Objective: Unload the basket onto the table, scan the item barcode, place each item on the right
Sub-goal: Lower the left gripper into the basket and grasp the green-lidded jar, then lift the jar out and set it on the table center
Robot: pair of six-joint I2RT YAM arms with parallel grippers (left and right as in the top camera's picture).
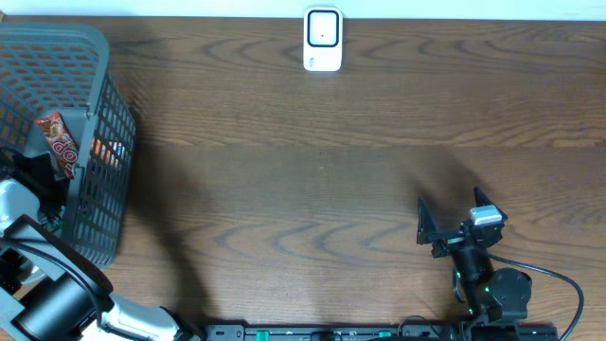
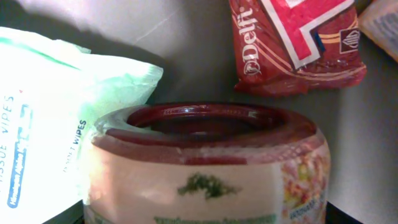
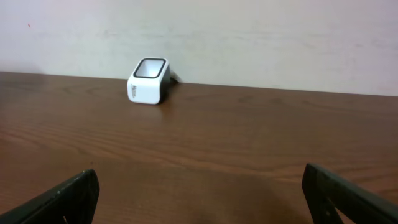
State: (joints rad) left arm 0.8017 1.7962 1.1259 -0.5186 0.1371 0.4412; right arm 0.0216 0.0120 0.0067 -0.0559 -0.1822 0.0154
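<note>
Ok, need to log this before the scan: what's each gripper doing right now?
Left gripper: down in the basket, gripping a red-rimmed container.
Right gripper: open, holding nothing.

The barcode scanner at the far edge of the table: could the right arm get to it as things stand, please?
Probably yes. The right gripper is open and empty, and only bare table lies between it and the scanner; whether the arm stretches that far is unclear.

Even soft light; near container slightly blurred.
</note>
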